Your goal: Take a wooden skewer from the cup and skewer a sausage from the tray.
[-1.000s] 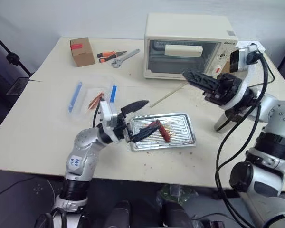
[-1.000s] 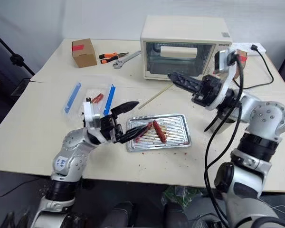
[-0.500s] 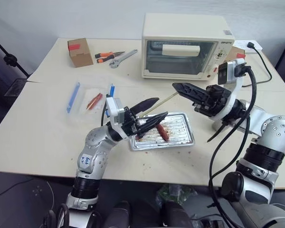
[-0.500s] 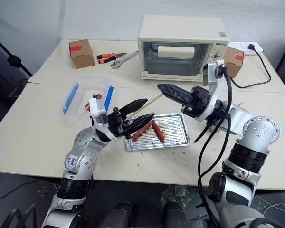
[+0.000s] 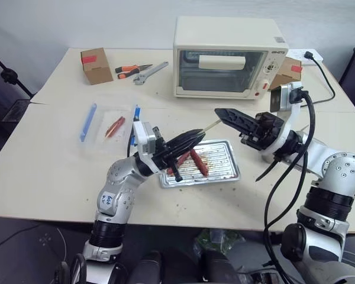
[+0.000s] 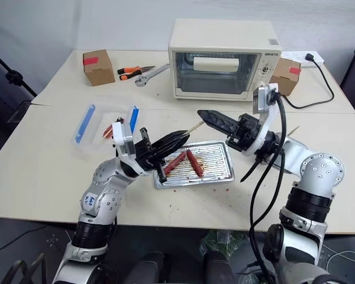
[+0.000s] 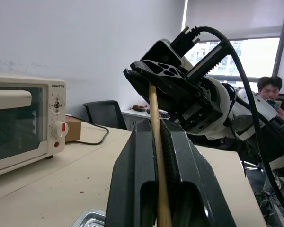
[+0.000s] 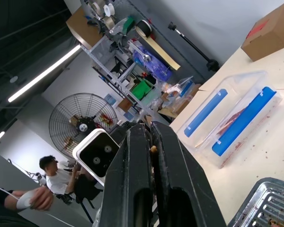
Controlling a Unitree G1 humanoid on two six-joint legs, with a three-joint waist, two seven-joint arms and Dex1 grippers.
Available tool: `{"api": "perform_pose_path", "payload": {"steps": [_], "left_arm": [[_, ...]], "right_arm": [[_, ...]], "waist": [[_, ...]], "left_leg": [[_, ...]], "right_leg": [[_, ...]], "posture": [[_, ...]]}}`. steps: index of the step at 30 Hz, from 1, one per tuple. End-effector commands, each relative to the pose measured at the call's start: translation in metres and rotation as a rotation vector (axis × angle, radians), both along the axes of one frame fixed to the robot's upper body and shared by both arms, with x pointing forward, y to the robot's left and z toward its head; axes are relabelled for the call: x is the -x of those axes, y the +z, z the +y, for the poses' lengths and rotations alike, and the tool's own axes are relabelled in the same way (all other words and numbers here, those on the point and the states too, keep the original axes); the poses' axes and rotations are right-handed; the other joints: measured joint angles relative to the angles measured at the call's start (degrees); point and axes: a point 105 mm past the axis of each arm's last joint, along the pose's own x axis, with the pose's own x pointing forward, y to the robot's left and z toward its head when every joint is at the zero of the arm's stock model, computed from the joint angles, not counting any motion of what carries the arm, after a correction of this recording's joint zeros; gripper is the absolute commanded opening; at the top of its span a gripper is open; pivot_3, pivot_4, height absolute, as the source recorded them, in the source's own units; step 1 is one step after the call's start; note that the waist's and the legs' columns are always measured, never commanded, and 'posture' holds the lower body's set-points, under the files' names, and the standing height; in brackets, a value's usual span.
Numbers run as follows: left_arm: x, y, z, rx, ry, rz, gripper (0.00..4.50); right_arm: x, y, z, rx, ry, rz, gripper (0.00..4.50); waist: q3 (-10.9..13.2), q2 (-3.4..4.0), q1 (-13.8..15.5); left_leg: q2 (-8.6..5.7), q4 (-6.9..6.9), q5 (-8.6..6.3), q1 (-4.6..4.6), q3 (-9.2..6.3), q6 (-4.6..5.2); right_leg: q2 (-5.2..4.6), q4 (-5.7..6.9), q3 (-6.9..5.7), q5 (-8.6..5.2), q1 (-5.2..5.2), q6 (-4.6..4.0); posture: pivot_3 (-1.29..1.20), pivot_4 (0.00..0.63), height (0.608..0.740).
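Both my left gripper (image 5: 192, 137) and right gripper (image 5: 223, 114) pinch one wooden skewer (image 5: 211, 125) between them; pulling apart may snap it.

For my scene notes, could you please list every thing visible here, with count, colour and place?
wooden skewer: one, pale tan, held between both grippers above the tray
tray: one, silver, table front centre
sausages: two, red-brown, in the tray
toaster oven: one, cream, table back
clear box: one, blue side bars, left of the tray
cardboard boxes: two, brown, back left and beside the oven
pliers: one, orange handles, back
wrench: one, grey, back
left gripper: shut on the skewer
right gripper: shut on the skewer
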Motion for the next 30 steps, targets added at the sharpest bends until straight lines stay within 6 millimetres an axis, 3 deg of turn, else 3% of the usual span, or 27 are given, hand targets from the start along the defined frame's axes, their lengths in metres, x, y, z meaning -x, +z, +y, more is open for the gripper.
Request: {"api": "perform_pose_path", "payload": {"steps": [1, 6, 12, 18, 21, 25, 30], "left_arm": [[0.003, 0.013, 0.010, 0.016, 0.028, -0.054, 0.00], [-0.002, -0.004, 0.055, -0.087, 0.154, -0.022, 0.00], [0.011, -0.033, 0.118, -0.196, 0.319, 0.085, 0.00], [0.032, -0.057, 0.157, -0.249, 0.437, 0.201, 0.00], [0.042, -0.069, 0.171, -0.250, 0.473, 0.274, 0.00], [0.043, -0.068, 0.172, -0.217, 0.476, 0.291, 0.00], [0.041, -0.066, 0.169, -0.214, 0.467, 0.282, 0.00]], "right_arm": [[0.000, -0.002, -0.008, 0.068, -0.095, -0.065, 0.72], [0.000, -0.031, -0.036, 0.355, -0.306, -0.297, 2.43], [0.024, -0.073, -0.072, 0.609, -0.314, -0.444, 4.46], [0.043, -0.110, -0.106, 0.812, -0.334, -0.482, 4.46], [0.050, -0.118, -0.106, 0.843, -0.289, -0.456, 4.46], [0.046, -0.108, -0.068, 0.807, -0.202, -0.450, 4.46], [0.013, -0.113, -0.019, 0.938, -0.191, -0.448, 4.46]], "waist": [[0.00, 0.00, 0.09], [0.00, 0.00, 0.04], [0.00, -0.01, -0.02], [0.02, -0.04, 0.35], [0.02, -0.04, 0.30], [0.02, -0.04, -0.08], [0.01, -0.03, -0.03]], "left_leg": [[0.00, 0.00, 0.00, 0.00, -0.01, 0.00], [-0.02, -0.09, -0.01, 0.01, 0.02, 0.03], [0.03, -0.29, -0.01, 0.12, 0.18, 0.04], [0.04, -0.36, -0.02, 0.43, 0.11, 0.06], [0.04, -0.45, -0.04, 0.77, 0.14, 0.07], [0.20, -0.59, -0.15, 1.07, 0.03, 0.17], [0.28, -0.60, -0.12, 1.07, -0.01, -0.08]], "right_leg": [[0.00, 0.00, 0.00, 0.00, 0.01, 0.00], [0.08, -0.07, 0.00, 0.00, 0.00, 0.01], [0.04, -0.13, 0.01, -0.01, 0.00, 0.01], [-0.09, -0.63, 0.14, -0.01, 0.39, 0.01], [-0.11, -0.75, 0.18, -0.01, 0.74, 0.00], [-0.05, -1.04, 0.12, -0.02, 1.13, -0.02], [0.00, -1.04, 0.09, -0.05, 1.07, -0.10]], "posture": [[0.00, 0.150, 0.740], [0.00, 0.150, 0.740], [0.00, 0.150, 0.740], [0.00, 0.150, 0.740], [0.00, 0.150, 0.740], [0.00, 0.150, 0.740], [0.00, 0.150, 0.740]]}}
